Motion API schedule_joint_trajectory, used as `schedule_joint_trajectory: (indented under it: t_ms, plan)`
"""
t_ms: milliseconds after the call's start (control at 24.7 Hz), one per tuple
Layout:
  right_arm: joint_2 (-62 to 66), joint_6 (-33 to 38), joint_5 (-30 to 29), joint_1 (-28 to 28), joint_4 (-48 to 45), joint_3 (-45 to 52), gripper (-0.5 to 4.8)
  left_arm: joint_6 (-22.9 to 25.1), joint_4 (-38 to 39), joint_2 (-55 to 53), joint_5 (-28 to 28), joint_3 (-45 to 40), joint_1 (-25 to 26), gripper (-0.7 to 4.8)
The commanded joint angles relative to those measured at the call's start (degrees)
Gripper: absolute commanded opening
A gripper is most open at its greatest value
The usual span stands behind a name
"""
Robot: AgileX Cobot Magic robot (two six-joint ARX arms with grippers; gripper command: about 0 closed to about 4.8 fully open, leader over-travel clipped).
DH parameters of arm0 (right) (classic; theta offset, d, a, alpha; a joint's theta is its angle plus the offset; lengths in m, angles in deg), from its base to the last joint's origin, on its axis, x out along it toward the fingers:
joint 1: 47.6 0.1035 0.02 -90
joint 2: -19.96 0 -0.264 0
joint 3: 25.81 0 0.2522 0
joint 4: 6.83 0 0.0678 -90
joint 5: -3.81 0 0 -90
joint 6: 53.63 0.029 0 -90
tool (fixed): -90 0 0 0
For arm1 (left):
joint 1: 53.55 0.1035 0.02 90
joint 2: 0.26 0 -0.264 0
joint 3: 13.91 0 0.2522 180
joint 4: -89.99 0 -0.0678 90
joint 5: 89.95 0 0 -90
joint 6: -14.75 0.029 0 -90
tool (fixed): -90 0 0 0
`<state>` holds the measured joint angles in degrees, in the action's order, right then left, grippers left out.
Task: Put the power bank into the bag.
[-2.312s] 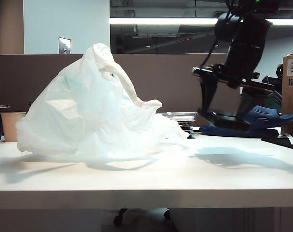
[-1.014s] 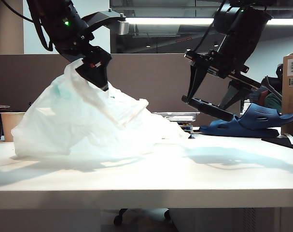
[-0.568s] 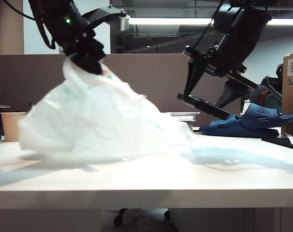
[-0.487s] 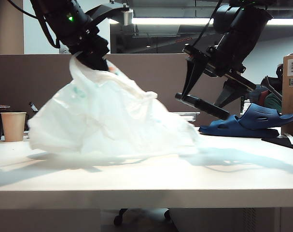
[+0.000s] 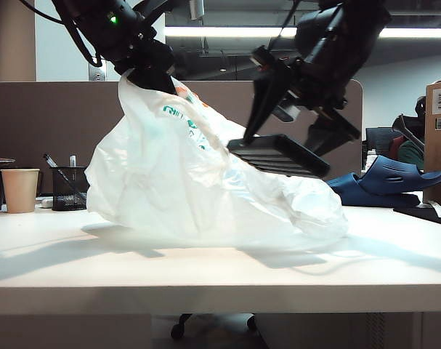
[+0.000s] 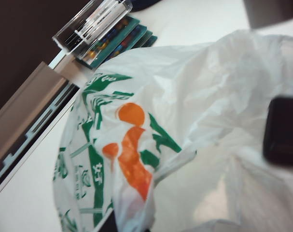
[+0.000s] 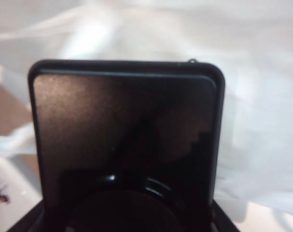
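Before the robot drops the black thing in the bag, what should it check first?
1. Left gripper shut on the bag, holding its top up: ok.
2. Right gripper holding the power bank: ok.
3. Power bank is next to the bag, above its low side: ok.
4. Bag mouth open wide enough: cannot tell, the folds hide it.
5. Power bank already inside: not ok, it is outside.
6. Sandals out of the way, behind the bag: ok.

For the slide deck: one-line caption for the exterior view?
Left gripper lifts the bag by its top while right gripper holds the power bank at its mouth.
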<state>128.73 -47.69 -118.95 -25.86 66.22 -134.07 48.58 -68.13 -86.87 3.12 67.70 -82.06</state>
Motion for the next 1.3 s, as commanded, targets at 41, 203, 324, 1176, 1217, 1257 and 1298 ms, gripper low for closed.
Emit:
schedule_joint_trajectory:
  t_ms: [41, 203, 324, 1176, 1217, 1257, 1298]
  plan:
    - [-0.61, -0.13, -3.80, 1.09, -1.60, -0.37, 2.41, -0.17, -0.90, 0.24, 5.11, 0.26, 0.07, -0.06]
    - [-0.59, 0.11, -4.13, 1.60, -4.20, -0.37, 2.40, -0.15, -0.74, 0.24, 10.38, 0.26, 0.04, -0.06]
    - [-0.59, 1.64, -4.09, 1.66, -8.85, -0.37, 2.18, -0.13, 0.17, 0.24, 14.19, 0.26, 0.04, -0.06]
    - [1.33, 3.32, 2.12, 1.62, -25.59, -0.35, 2.09, -0.04, 0.11, 0.26, 30.80, 0.26, 0.07, -0.06]
    - [1.31, 3.30, 2.03, 1.53, -25.68, -0.35, 2.09, 0.00, 0.28, 0.26, 30.80, 0.26, 0.07, -0.06]
    - [1.31, 3.30, 1.90, 1.51, -25.86, -0.35, 2.09, 0.02, 0.55, 0.26, 30.77, 0.26, 0.07, -0.06]
    - [1.29, 3.30, 1.95, 1.51, -26.32, -0.35, 2.09, 0.02, 1.01, 0.26, 30.77, 0.26, 0.07, -0.06]
